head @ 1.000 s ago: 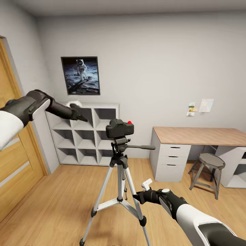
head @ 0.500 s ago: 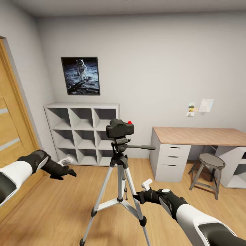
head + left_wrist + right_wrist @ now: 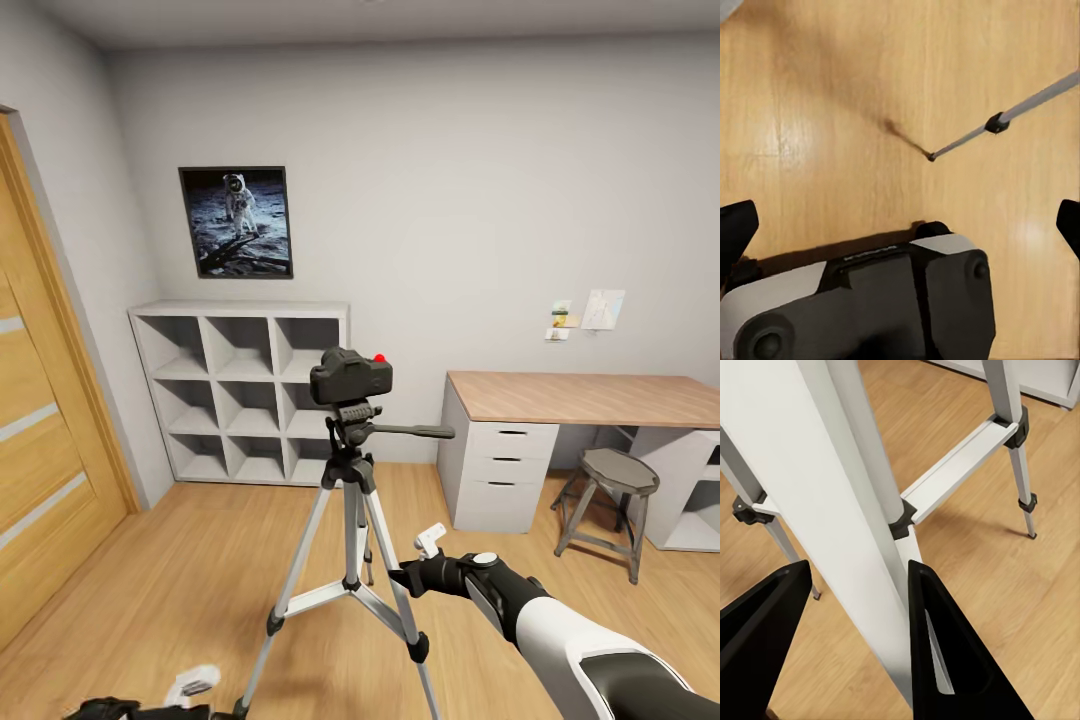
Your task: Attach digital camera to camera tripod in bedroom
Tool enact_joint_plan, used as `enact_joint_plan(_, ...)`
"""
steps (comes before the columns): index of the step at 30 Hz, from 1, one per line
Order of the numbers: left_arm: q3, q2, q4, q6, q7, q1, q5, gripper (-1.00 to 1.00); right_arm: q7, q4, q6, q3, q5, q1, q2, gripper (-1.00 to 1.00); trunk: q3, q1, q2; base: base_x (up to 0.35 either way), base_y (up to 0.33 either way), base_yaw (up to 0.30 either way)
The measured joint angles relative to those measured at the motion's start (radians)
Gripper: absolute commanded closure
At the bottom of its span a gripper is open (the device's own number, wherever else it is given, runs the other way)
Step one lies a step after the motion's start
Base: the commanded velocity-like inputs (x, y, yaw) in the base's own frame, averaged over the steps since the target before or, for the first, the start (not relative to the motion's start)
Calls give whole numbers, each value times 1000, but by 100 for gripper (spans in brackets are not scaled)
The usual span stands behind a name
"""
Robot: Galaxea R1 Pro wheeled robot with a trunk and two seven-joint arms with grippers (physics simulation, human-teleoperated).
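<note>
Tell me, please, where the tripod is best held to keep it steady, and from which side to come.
Probably by a silver leg, at mid height near the brace: it is long, thin and bare there. Come from the desk side, where the right end effector is; in the right wrist view its fingers stand either side of a leg. The camera sits on top, so avoid the head.

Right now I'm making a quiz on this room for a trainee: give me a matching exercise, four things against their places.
Things:
1. camera
2. poster
3. stool
4. right tool

Places:
A. on the wall above the shelf
B. by a tripod leg
C. on top of the tripod
D. on the floor at the desk

Pairs: 1-C, 2-A, 3-D, 4-B
</note>
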Motion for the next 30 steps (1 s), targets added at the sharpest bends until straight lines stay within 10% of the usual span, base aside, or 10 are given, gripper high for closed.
enact_joint_plan(8, -2, -54, 0, -101, 204, 136, 207, -100, 0, 0, 0, 1, -1, 0, 0, 100, 0, 0, 0, 0, 0, 0)
enact_joint_plan(19, 0, -145, -1, -126, 710, 233, 235, -100, 1, 0, 0, 0, 1, 0, 1, 100, 0, 0, 0, 0, 0, 0)
enact_joint_plan(30, 1, -178, 0, -131, 797, 272, 245, -100, 1, 0, 0, 2, 0, 0, 1, 100, 0, 0, 0, 0, 0, 0)
